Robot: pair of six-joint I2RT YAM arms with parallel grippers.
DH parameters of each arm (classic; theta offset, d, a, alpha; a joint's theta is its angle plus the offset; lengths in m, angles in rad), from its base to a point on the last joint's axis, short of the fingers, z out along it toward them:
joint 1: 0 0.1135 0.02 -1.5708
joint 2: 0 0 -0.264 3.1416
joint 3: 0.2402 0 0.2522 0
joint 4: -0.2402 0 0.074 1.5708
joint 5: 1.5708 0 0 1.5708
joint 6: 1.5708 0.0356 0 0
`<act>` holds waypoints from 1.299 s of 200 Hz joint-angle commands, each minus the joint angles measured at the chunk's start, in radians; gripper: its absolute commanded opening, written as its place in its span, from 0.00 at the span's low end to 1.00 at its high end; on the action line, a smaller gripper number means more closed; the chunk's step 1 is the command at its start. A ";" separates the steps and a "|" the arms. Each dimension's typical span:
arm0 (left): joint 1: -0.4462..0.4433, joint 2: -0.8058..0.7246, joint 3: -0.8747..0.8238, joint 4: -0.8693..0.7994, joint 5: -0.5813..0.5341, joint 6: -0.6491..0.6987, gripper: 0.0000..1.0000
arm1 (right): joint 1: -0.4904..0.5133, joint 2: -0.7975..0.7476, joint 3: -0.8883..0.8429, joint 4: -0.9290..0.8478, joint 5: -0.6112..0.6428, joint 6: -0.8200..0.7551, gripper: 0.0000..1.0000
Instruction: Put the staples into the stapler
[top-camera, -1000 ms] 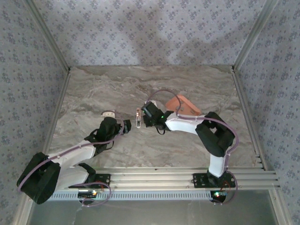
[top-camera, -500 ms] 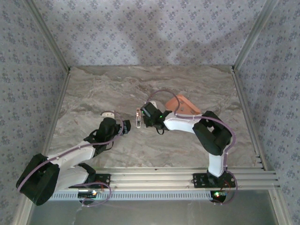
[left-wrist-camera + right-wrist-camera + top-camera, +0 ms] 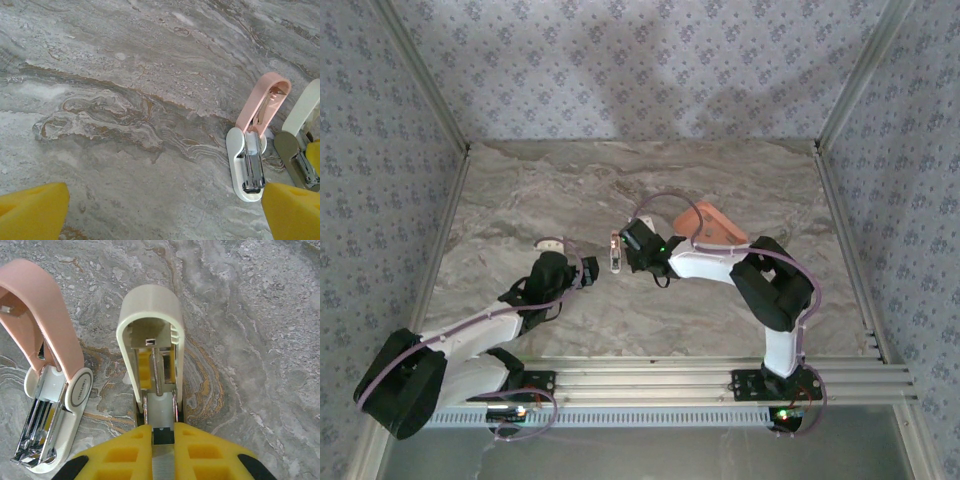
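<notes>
Staples (image 3: 162,467) (a thin grey strip, we judge) sit pinched in the closed right tool (image 3: 162,432) at the open channel of the cream stapler (image 3: 151,330), not yet seated. The left tool (image 3: 162,212) gapes wide over the bench (image 3: 125,75), holding nothing, near a pink stapler (image 3: 260,105).

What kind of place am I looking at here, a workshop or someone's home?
Probably a staged robot test booth: a marble-patterned table boxed in by patterned walls, with two arms bolted to a metal rail.
</notes>
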 commanded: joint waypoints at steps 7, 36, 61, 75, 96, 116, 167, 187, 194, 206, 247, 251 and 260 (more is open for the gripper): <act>0.009 -0.014 -0.007 0.012 -0.017 -0.001 0.98 | 0.011 0.007 -0.009 -0.032 0.037 -0.014 0.13; 0.009 -0.015 -0.008 0.016 -0.015 0.001 0.98 | 0.013 0.001 -0.012 -0.033 0.040 -0.016 0.13; 0.009 -0.013 -0.009 0.022 -0.013 0.001 0.98 | 0.017 -0.005 -0.021 -0.028 0.045 -0.015 0.13; 0.009 -0.011 -0.007 0.025 -0.011 0.003 0.98 | 0.019 -0.008 -0.027 -0.024 0.045 -0.014 0.13; 0.009 -0.013 -0.006 0.026 -0.008 0.002 0.98 | 0.018 -0.010 -0.031 -0.024 0.047 -0.014 0.13; 0.010 -0.012 -0.006 0.030 -0.005 0.003 0.98 | 0.018 -0.013 -0.035 -0.019 0.048 -0.010 0.13; 0.010 -0.012 0.007 0.029 0.000 0.011 0.98 | 0.019 -0.026 -0.055 -0.004 0.050 -0.007 0.13; 0.010 -0.009 0.012 0.034 0.004 0.008 0.98 | 0.018 -0.039 -0.067 0.004 0.051 -0.005 0.13; 0.011 -0.009 0.011 0.035 0.006 0.008 0.98 | 0.018 -0.043 -0.072 0.006 0.051 -0.005 0.13; 0.010 -0.003 0.016 0.040 0.008 0.007 0.98 | 0.018 -0.049 -0.077 0.008 0.051 -0.004 0.13; 0.011 0.021 0.036 0.039 0.024 0.004 0.98 | 0.016 -0.054 -0.086 0.016 0.050 -0.002 0.13; 0.011 0.023 0.038 0.040 0.024 0.004 0.98 | 0.016 -0.054 -0.086 0.017 0.048 -0.002 0.13; 0.011 0.027 0.042 0.042 0.025 0.004 0.98 | 0.016 -0.055 -0.086 0.020 0.048 -0.002 0.13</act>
